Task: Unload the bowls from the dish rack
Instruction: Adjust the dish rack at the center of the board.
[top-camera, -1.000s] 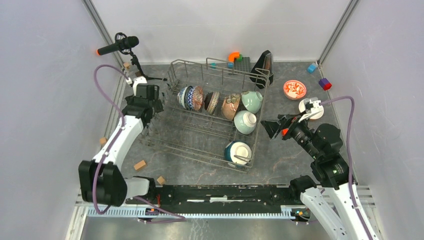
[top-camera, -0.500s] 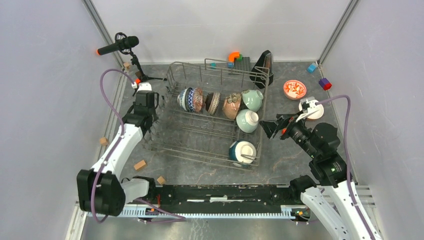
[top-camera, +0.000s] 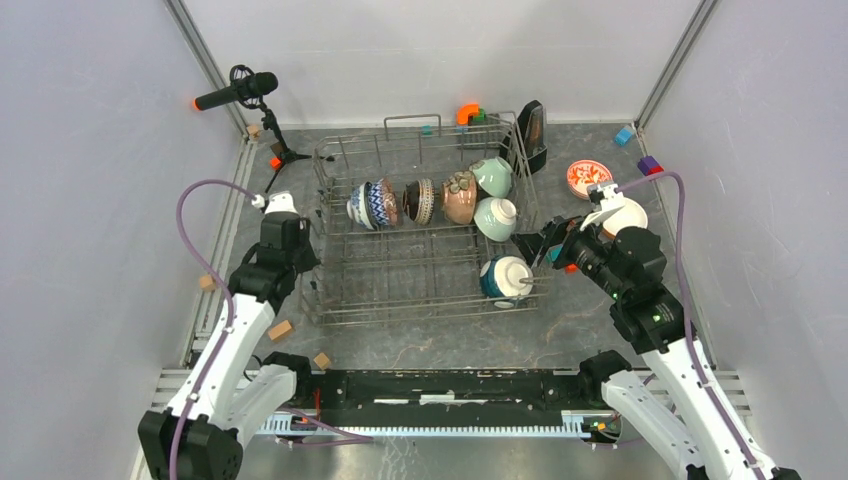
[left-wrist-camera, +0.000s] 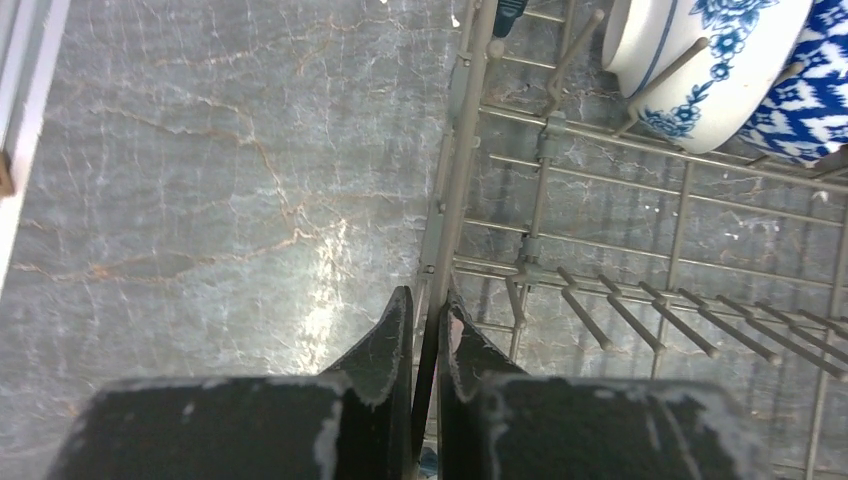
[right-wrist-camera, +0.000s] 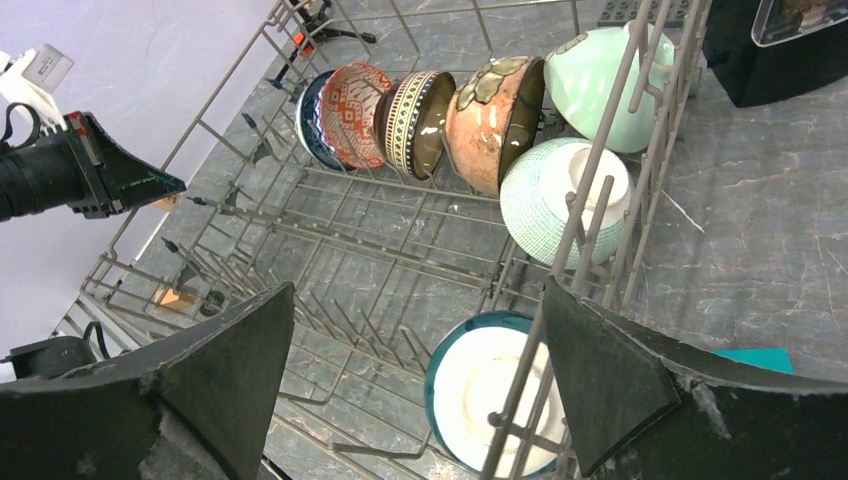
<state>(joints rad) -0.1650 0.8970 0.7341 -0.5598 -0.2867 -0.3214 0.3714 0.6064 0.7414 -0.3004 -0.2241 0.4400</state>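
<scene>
Ceramics overhead: slick, chippable bowls (top-camera: 460, 197) stand on edge in the dish rack (top-camera: 400, 292), between my left pincer (top-camera: 306, 262) and right pincer (top-camera: 530, 252). Left wrist: left pincer clamped on the rack's side wire (left-wrist-camera: 455, 190). Right wrist: right pincer spread wide over the teal bowl (right-wrist-camera: 480, 385); I'd pinch its rim, tines (right-wrist-camera: 590, 225) crowding.

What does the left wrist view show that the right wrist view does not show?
Only the left wrist view shows, from close by, the left gripper shut on a side wire of the rack. Only the right wrist view shows the open right gripper, the teal bowl below it, the mint bowl and the red-lattice bowl. Both show the rack, the table and the blue-white bowl, though the right wrist view shows only an edge of that bowl.
</scene>
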